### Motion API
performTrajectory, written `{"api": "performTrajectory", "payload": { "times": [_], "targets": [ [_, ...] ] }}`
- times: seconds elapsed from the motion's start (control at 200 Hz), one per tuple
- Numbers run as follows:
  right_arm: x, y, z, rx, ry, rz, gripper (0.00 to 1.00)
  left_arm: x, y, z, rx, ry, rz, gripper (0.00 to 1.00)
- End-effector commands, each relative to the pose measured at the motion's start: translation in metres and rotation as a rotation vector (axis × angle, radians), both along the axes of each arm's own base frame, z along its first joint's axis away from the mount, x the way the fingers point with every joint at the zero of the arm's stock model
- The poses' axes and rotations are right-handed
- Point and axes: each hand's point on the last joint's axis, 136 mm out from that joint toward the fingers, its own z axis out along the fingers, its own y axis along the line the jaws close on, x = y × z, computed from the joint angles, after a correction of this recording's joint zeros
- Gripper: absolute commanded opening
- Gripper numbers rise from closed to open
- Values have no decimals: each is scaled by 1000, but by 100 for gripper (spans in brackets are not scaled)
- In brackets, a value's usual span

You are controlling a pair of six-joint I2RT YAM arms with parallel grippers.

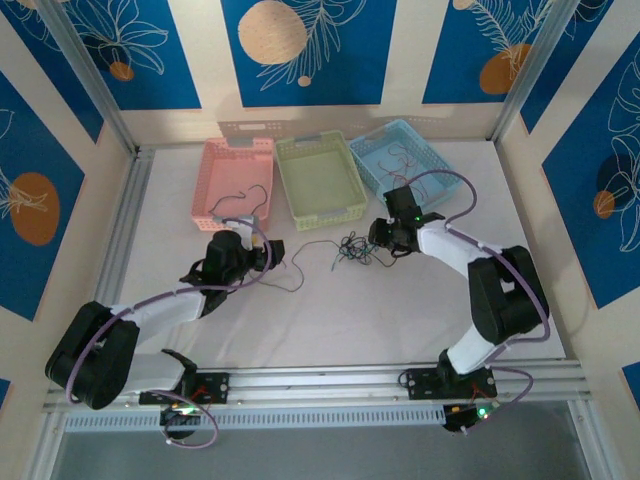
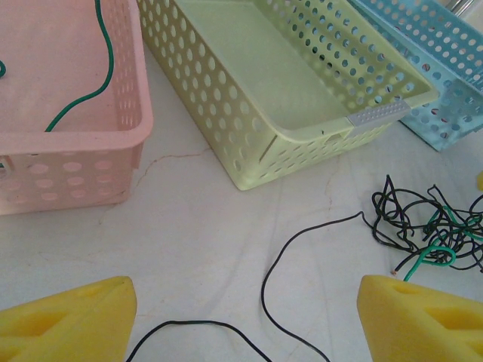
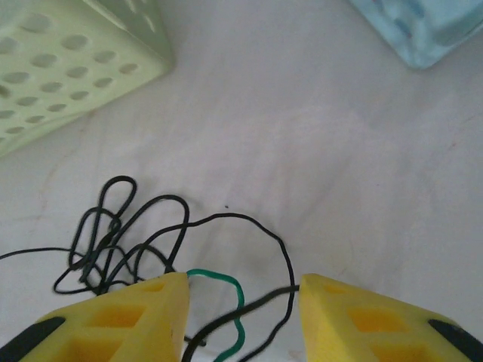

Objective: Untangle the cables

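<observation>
Both arms low over table (image 1: pixel 400 320), L claw wide, R claw part open.
R gripper (image 3: pixel 241 296) straddles the cables (image 3: pixel 128 241) at mid table; L gripper (image 2: pixel 249 305) over loose black wire (image 2: pixel 266 273). In pink basket (image 2: pixel 113 143) a green wire (image 2: pixel 110 72); in blue basket (image 1: pixel 372 170) few thin wires (image 1: pixel 400 155).

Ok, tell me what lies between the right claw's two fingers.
In the right wrist view, a black cable and a green cable cross the gap of the part-open right claw.
</observation>
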Motion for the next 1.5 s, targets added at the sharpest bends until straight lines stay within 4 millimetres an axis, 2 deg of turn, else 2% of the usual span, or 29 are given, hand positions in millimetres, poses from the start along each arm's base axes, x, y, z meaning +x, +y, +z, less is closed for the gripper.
{"api": "performTrajectory", "payload": {
  "times": [0.0,0.125,0.205,0.305,0.385,0.48,0.555,0.595,0.63,0.705,0.79,0.945,1.07,1.326,1.496],
  "targets": [
    [6,11,-5,22,37,-1,44,3,1,9,-13,-37,10,77],
    [9,23,-13,32,55,45,39,3,0,9,-13,-35,6,77],
    [7,40,-10,50,35,115,27,3,0,9,-14,-35,6,77],
    [-2,77,9,108,-28,267,13,2,-1,10,-18,-37,3,77],
    [-15,111,31,246,-68,403,7,0,-5,14,-33,-51,-28,75],
    [-31,144,59,385,-119,544,5,-4,-9,18,-51,-74,-53,75],
    [-32,154,70,372,-146,586,7,-4,-7,18,-48,-75,-40,75],
    [-30,154,73,345,-153,587,9,-4,-7,17,-47,-72,-38,75],
    [-27,153,75,329,-158,587,15,-4,-7,17,-47,-70,-40,75],
    [-19,147,79,292,-175,561,37,-3,-8,16,-45,-66,-46,75],
    [-10,132,74,228,-168,496,45,-4,-9,17,-46,-68,-50,75],
    [-14,116,64,191,-127,442,45,-5,-13,17,-51,-70,-72,75],
    [-35,110,50,177,-42,394,43,-6,-18,17,-55,-66,-96,74],
    [-62,97,56,172,43,313,35,-8,-26,18,-53,-66,-132,73],
    [-75,95,42,181,92,304,35,-8,-26,16,-47,-62,-132,73]
  ]
}}
